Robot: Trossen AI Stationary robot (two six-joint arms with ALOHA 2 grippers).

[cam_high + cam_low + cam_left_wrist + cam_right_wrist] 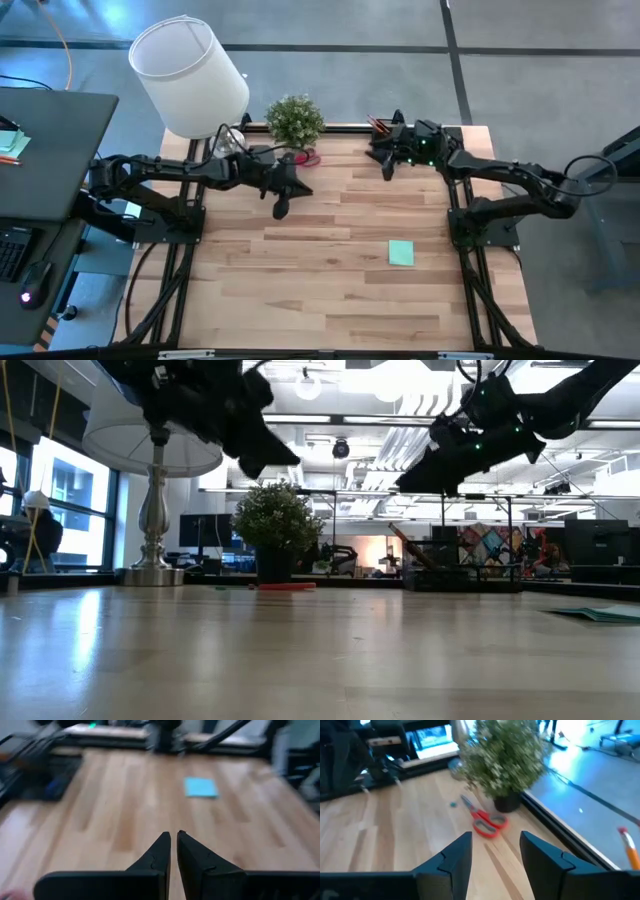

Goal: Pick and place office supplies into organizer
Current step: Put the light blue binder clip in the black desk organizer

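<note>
the left gripper (pixel 281 208) hangs above the bare wood of the table (pixel 330 290), a little in front of the potted plant (pixel 295 120), and its two dark fingers (pixel 162 851) are pressed nearly together with nothing between them. beyond them, seen from its wrist, the mint-green sticky-note pad (pixel 201 786) lies flat on the boards; from above the pad (pixel 401 253) sits alone toward the right half of the table, well apart from both grippers.

the right gripper (pixel 387 170) is up near the far edge, just beside the black organizer (pixel 383 130), where orange pencil ends stick out at the back corner. its fingers (pixel 456 856) stand clearly apart and hold nothing. past them the red-handled scissors (pixel 485 822) lie on the wood right at the foot of the plant's pot, blades pointing away from the pot side, and a tiny teal speck (pixel 453 804) rests on the table near the blade tips.

from table height both arms hover off the surface. a white lampshade (pixel 190 78) stands at the far left corner.
</note>
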